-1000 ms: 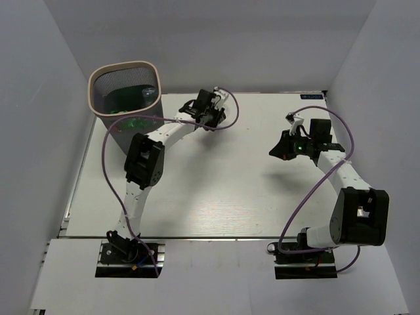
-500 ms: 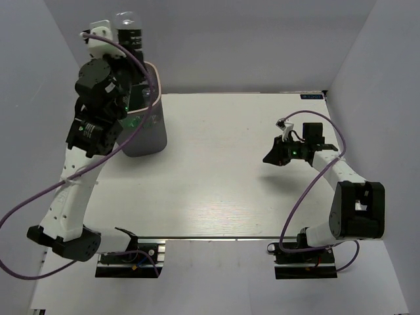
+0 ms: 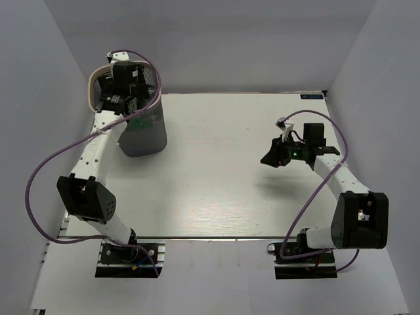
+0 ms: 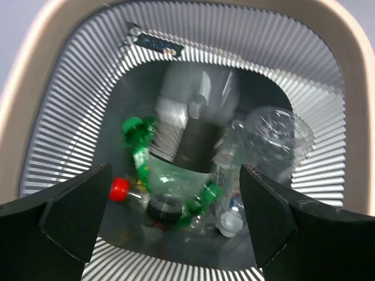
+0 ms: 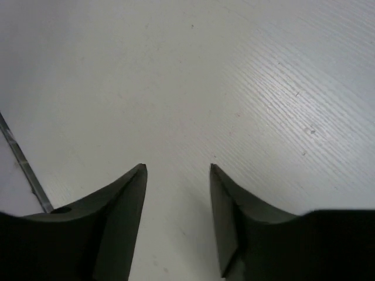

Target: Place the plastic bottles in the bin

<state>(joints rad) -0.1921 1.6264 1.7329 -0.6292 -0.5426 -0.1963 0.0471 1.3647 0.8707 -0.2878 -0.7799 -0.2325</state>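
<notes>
The left gripper (image 3: 123, 84) hung over the mouth of the bin (image 3: 146, 131) at the far left corner of the table (image 3: 216, 184). In the left wrist view the left gripper (image 4: 174, 175) had its jaws spread wide, with nothing between them and touching nothing. To the right, the right gripper (image 3: 272, 158) hovered above the table's right half, well apart from the bin. Seen from its own wrist, the right gripper (image 5: 177, 170) had its jaws only narrowly parted and empty, above bare tabletop (image 5: 269, 88).

The overhead view gave little of the bin's inside, since the left arm covered most of the opening and only the pale rim (image 3: 92, 82) and the mesh wall showed. The left wrist camera looked straight down past the beige rim (image 4: 35, 88) onto the plastic bottles (image 4: 176, 175) heaped at the bottom. Among them were a green bottle with a green cap (image 4: 136, 132), a red cap (image 4: 119, 188), a black cap (image 4: 161, 208), a white cap (image 4: 228, 222) and a crumpled clear bottle (image 4: 275, 137) against the right wall. A clear bottle with a dark band (image 4: 196, 123) was falling toward the heap, smeared by blur.

A purple cable (image 3: 34, 187) looped out to the left of the left arm, and another (image 3: 298, 207) curved beside the right arm.
</notes>
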